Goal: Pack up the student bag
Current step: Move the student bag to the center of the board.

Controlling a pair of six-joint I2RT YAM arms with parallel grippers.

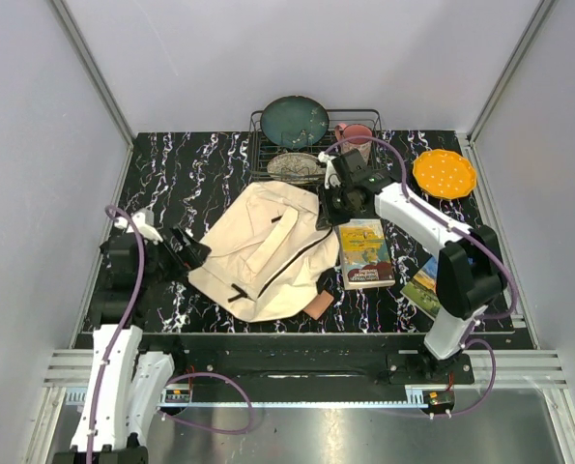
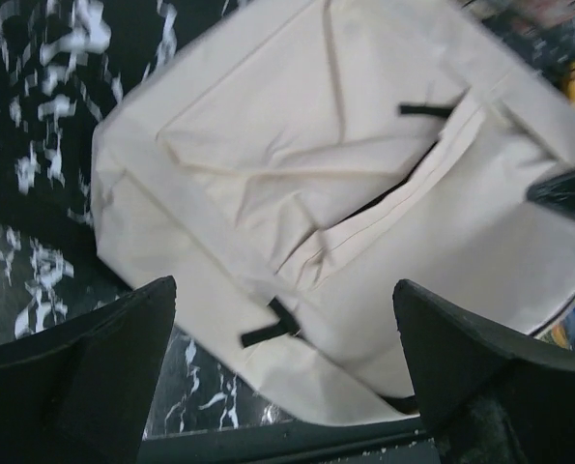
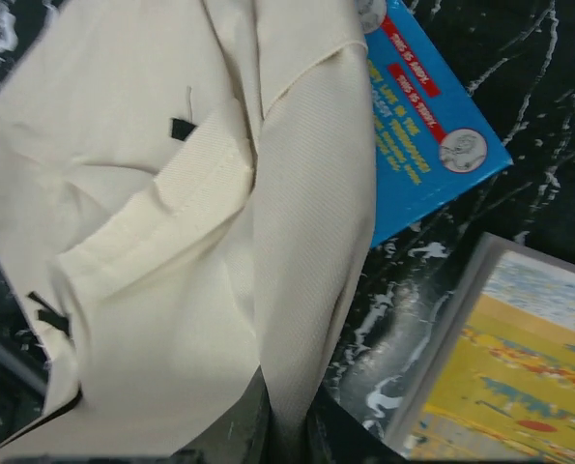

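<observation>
**A:** Where is the student bag (image 1: 268, 253)?

**B:** Flat on the black marbled surface (image 1: 171, 174), cream side up, with its zip partly open and dark lining showing.

**A:** And the grippers?

**B:** The right gripper (image 1: 328, 208) is at the bag's far right corner, pinched narrow on a fold of its canvas. The left gripper (image 1: 198, 253) hangs just off the bag's left edge, spread wide and holding nothing.

**A:** What's close by?

**B:** A blue book (image 3: 432, 145) is tucked partly under the pinched corner. A yellow-covered book (image 1: 364, 253) lies just right of the bag. A small brown item (image 1: 318, 306) touches its near right corner, though I can't tell what it is.

**A:** Farther out?

**B:** Beyond the bag is a wire dish rack (image 1: 263, 145) holding a dark green plate (image 1: 295, 121), with a pink mug (image 1: 355, 135) beside it. Well to the right is an orange dotted plate (image 1: 444, 174).
</observation>
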